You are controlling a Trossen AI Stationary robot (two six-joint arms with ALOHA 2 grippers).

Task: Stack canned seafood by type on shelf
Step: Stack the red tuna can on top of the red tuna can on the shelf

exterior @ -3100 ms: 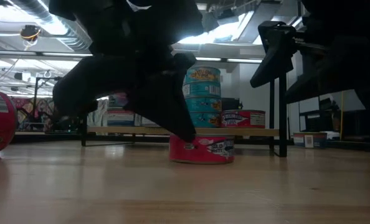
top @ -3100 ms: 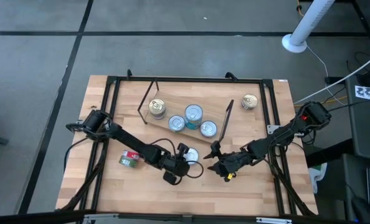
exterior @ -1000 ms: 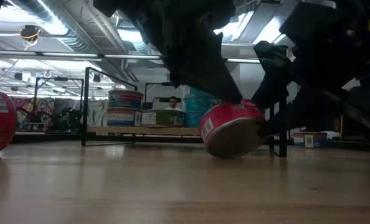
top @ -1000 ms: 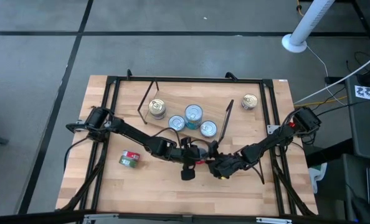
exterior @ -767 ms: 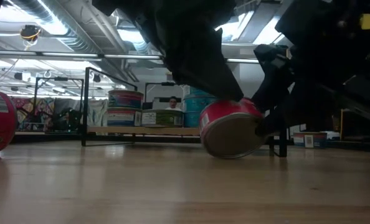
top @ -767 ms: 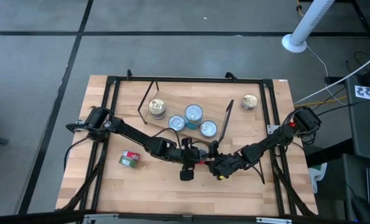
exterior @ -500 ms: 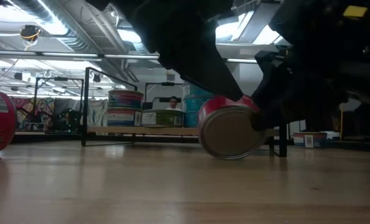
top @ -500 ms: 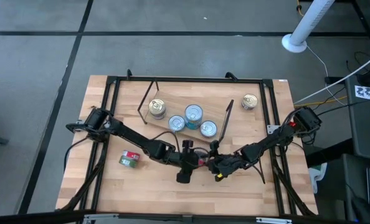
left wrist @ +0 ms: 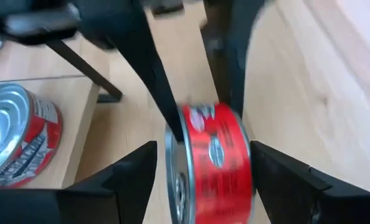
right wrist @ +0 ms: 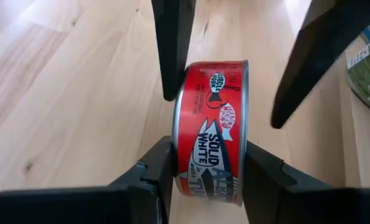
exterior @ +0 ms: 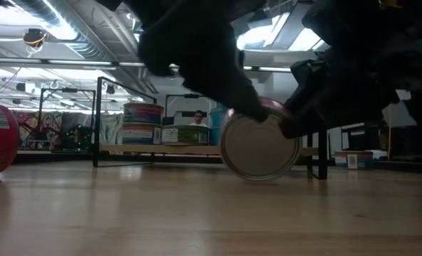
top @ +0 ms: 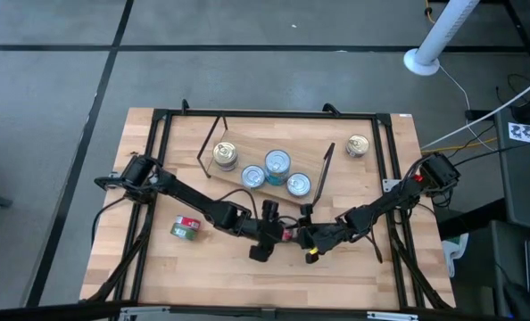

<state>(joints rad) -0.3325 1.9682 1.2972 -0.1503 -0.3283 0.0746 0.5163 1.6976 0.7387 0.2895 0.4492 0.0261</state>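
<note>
Both grippers meet at the front-middle of the table, just in front of the shelf (top: 265, 169). Between them a red can (right wrist: 211, 129) stands on edge, its flat end facing the low camera (exterior: 260, 147). The right gripper (right wrist: 207, 165) is clamped on it, one finger pressed against each flat face. The left gripper (left wrist: 197, 171) reaches in from the opposite side with its fingers spread wider than the can; it seems to straddle the tin without gripping, though blur in the left wrist view makes contact hard to judge. On the shelf, four cans (top: 275, 162) sit in a loose row. Another can (top: 358, 145) rests on the table past the shelf's right end, and a red-green can (top: 186, 229) lies well apart on the left.
</note>
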